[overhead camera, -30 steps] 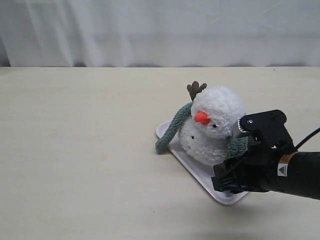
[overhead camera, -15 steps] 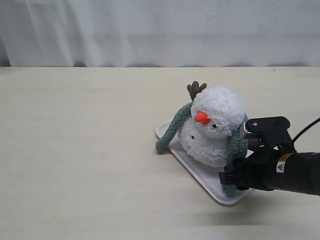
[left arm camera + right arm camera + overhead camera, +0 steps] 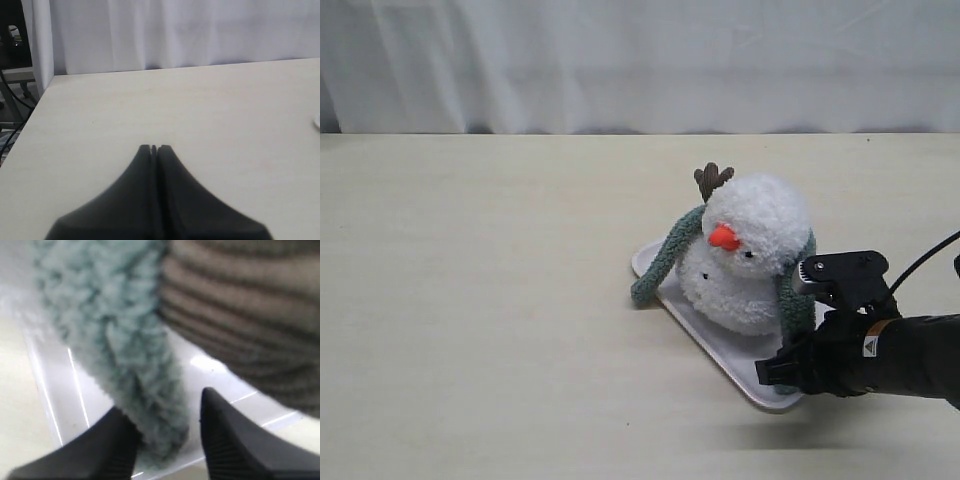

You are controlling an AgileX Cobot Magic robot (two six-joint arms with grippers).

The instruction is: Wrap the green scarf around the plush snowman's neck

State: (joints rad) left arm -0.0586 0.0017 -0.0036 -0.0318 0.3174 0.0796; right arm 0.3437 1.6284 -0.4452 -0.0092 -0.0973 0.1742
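While fuzzy green scarf drapes fluffy white snowman, glossy tray beneath.

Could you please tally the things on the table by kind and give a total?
Snowman: 1
Scarf: 1
Tray: 1
Total: 3

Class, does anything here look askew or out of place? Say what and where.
The plush snowman leans sideways on the white tray, not upright. The green scarf hangs loose down both sides, one end trailing off the tray onto the table.
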